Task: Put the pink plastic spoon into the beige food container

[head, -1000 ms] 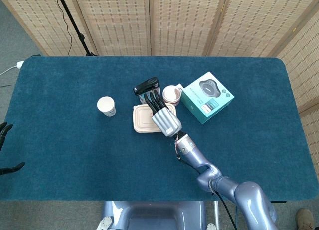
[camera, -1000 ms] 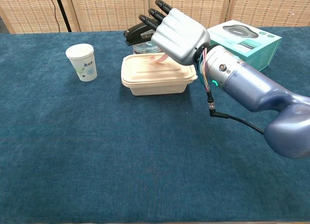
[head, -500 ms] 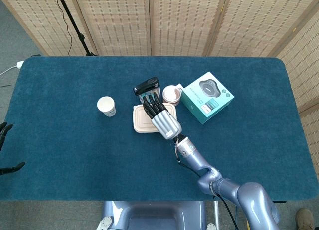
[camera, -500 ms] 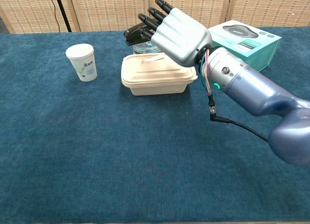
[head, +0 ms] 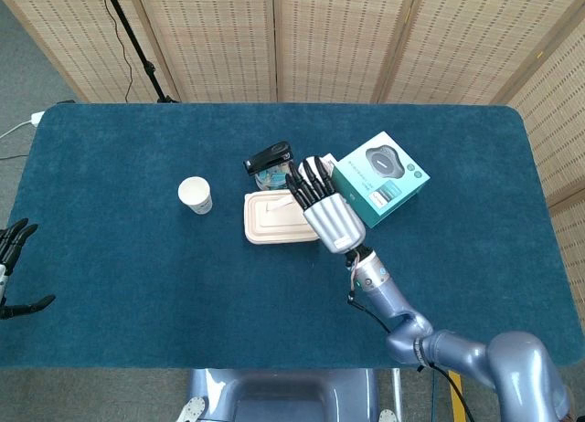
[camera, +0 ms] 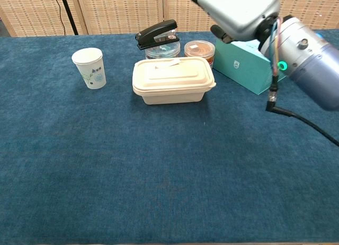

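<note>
Pink plastic spoon [camera: 165,66]: lies on the closed lid of the beige rectangular food container [camera: 173,87], near its back edge; only a pale sliver shows, so its bowl end cannot be made out.
Long axis: roughly left to right along the container's length, close to flat.
Beige container: sits with its lid on on the blue carpeted surface [camera: 132,171], just in front of a black stapler [camera: 157,33] resting on a clear tub, with a small round brown-lidded tub [camera: 199,49] just beside that.
Right hand [head: 329,212]: raised above the container's right end, fingers [head: 306,180] spread apart and holding nothing; it looks clear of the spoon, which suggests the drop is done.
Left hand [head: 14,258]: at the far left edge, off the surface, fingers apart and empty, likely parked out of the way.
Nearby: white paper cup [camera: 89,68] stands well left; teal product box [camera: 249,64] lies right.
</note>
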You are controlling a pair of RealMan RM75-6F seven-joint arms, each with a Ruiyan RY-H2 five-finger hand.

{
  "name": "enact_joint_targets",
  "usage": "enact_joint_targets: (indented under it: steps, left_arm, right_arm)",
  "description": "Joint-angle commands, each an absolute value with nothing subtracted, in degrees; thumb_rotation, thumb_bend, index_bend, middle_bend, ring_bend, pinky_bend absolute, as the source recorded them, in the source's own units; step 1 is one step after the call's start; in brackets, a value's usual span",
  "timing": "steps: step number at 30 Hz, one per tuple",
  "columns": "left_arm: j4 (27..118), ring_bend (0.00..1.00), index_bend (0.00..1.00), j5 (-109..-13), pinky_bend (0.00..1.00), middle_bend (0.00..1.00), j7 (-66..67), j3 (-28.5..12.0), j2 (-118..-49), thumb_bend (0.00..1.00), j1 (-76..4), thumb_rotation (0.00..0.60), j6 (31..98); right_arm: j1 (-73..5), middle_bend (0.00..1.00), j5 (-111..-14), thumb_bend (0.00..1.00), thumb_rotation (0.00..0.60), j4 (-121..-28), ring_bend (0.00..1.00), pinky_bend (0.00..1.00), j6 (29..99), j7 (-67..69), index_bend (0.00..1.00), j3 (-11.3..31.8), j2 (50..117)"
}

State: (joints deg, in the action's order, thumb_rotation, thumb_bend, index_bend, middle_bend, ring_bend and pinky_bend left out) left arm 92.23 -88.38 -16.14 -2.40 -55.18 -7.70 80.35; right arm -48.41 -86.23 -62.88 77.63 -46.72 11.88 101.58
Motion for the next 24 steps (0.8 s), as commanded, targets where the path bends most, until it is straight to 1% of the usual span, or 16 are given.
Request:
enact_joint_targets:
  steps: [1,4,5,6,11,15,17,19,21,24]
  left_arm:
    - [93.73,0.00,0.00,-90.41,0.00,0.00,-13.85,-3.16,-52.84,0.00,-10.50,0.600,78.63]
    - [95.77,0.00,0.00,-90.24,0.00,0.00,-12.95,-4.18,-50.82,0.00,-13.27,0.600,75.53]
    - [96.22,0.00,0.00,-90.06,0.00,0.00,-12.97,-4.38,-50.43,0.00,-13.81,0.600,74.80]
    - [97.23,0.00,0.00,-89.67,0.00,0.00,-13.04,-4.82,-49.63,0.00,-15.00,0.600,73.25]
    - [101.71,0.00,0.00,-88.08,0.00,0.00,-12.66,-7.19,-47.82,0.00,-19.85,0.591,68.09]
    - [105.20,0.00,0.00,-85.27,0.00,0.00,-10.50,-9.34,-47.61,0.00,-23.11,0.499,65.06]
    - [107.18,0.00,0.02,-82.97,0.00,0.00,-8.65,-11.10,-48.35,0.00,-25.54,0.456,63.18]
    - [108.42,0.00,0.08,-80.68,0.00,0.00,-6.50,-12.31,-49.32,0.00,-27.35,0.409,61.79]
    - [109.57,0.00,0.13,-78.17,0.00,0.00,-3.85,-13.46,-50.59,0.00,-29.37,0.376,60.38]
    - [110.49,0.00,0.17,-73.86,0.00,0.00,0.27,-15.13,-53.08,0.00,-32.81,0.344,58.06]
  right_arm:
    - [-41.51,0.00,-84.03,0.17,0.600,-75.52,0.00,0.00,81.13,-42.84,0.08,11.61,91.53]
    - [-37.84,0.00,-83.08,0.03,0.600,-81.85,0.00,0.00,81.94,-40.21,0.08,10.21,86.47]
    - [-37.17,0.00,-82.91,0.01,0.600,-82.90,0.00,0.00,82.07,-39.68,0.08,9.93,85.59]
    - [-35.71,0.00,-82.61,0.00,0.600,-84.96,0.00,0.00,82.48,-38.38,0.08,9.29,83.84]
    - [-28.96,0.00,-82.34,0.00,0.600,-91.82,0.00,0.00,85.29,-30.70,0.07,5.78,76.90]
    - [-24.41,0.00,-82.53,0.00,0.600,-94.05,0.00,0.00,87.69,-24.80,0.06,3.69,73.94]
    - [-21.41,0.00,-82.86,0.00,0.600,-93.38,0.00,0.00,89.54,-21.24,0.05,2.10,73.20]
    - [-19.25,0.00,-83.35,0.00,0.600,-91.60,0.00,0.00,90.95,-18.69,0.05,1.01,73.29]
    - [-17.23,0.00,-83.36,0.00,0.600,-90.16,0.00,0.00,91.69,-15.32,0.05,0.18,73.64]
    - [-14.70,0.00,-82.76,0.00,0.600,-89.55,0.00,0.00,92.37,-11.51,0.03,-0.42,73.99]
